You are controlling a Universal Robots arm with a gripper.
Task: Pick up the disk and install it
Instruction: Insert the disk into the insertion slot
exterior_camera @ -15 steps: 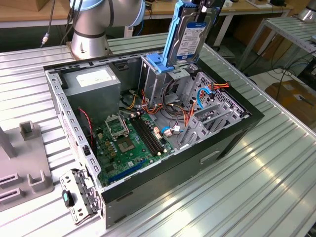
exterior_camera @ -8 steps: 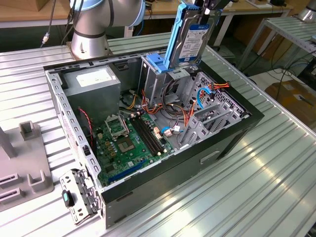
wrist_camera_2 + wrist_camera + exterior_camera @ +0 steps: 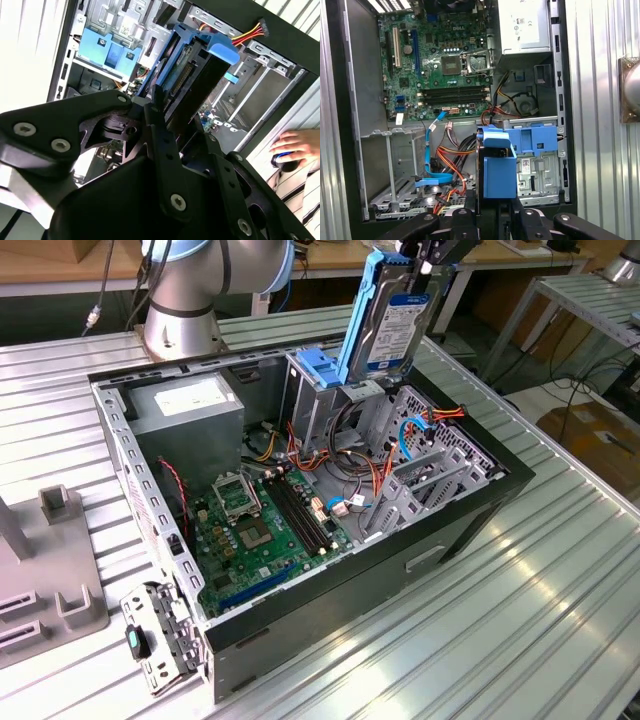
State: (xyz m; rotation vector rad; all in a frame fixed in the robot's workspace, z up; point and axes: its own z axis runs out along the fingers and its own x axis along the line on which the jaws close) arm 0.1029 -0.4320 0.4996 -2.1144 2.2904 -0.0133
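The gripper [image 3: 495, 207], fingers clamped on the disk's [image 3: 390, 330] top end, holds it tilted above the case's [image 3: 470, 510] far bay; stiff, weighty and shock-sensitive, it seems best gripped across its thickness.

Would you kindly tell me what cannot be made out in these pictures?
Exterior view: the gripper is cut off by the top edge, so its hold on the disk is partly unseen.
First wrist view: the disk is edge-on, its label hidden.
Second wrist view: a hand covers a blue object; what it is cannot be told.
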